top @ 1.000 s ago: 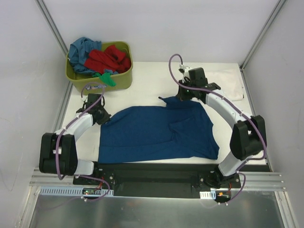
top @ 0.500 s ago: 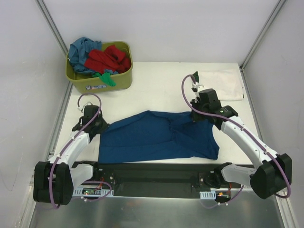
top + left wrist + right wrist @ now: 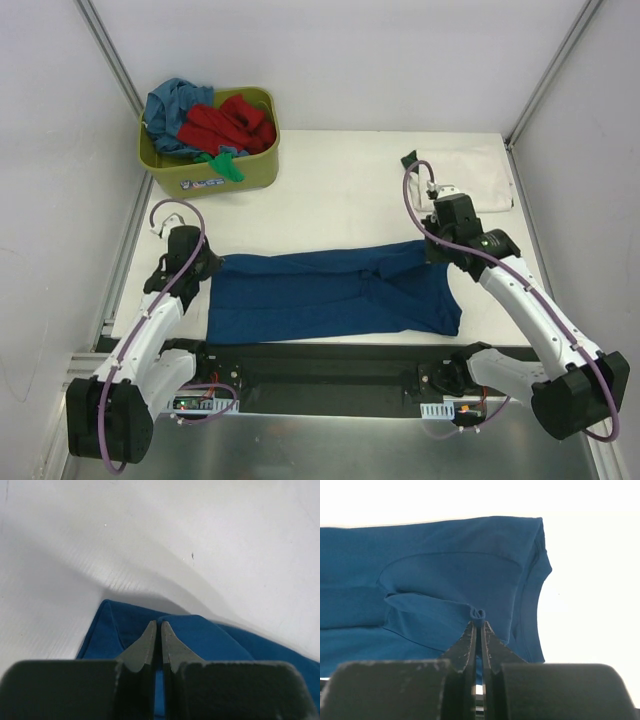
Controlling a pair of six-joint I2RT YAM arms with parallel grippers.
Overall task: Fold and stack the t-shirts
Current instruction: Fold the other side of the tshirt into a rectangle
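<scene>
A dark navy blue t-shirt (image 3: 330,295) lies across the near part of the white table (image 3: 340,190), its far half doubled toward me. My left gripper (image 3: 208,268) is shut on its far left edge (image 3: 200,635). My right gripper (image 3: 436,252) is shut on a pinch of its far right edge (image 3: 478,614), near the collar (image 3: 527,600). A folded white t-shirt (image 3: 470,175) lies at the far right. Red (image 3: 225,122), teal (image 3: 168,100) and green (image 3: 222,165) t-shirts sit in the olive-green tub (image 3: 255,165) at the far left.
The tub stands at the table's far left corner. A black base plate (image 3: 330,365) runs along the near edge between the arm bases. White walls and metal frame posts enclose the table.
Both grippers have pulled the shirt's far edge toward the near edge, folding the shirt into a narrower band. The arms have drawn back toward me.
</scene>
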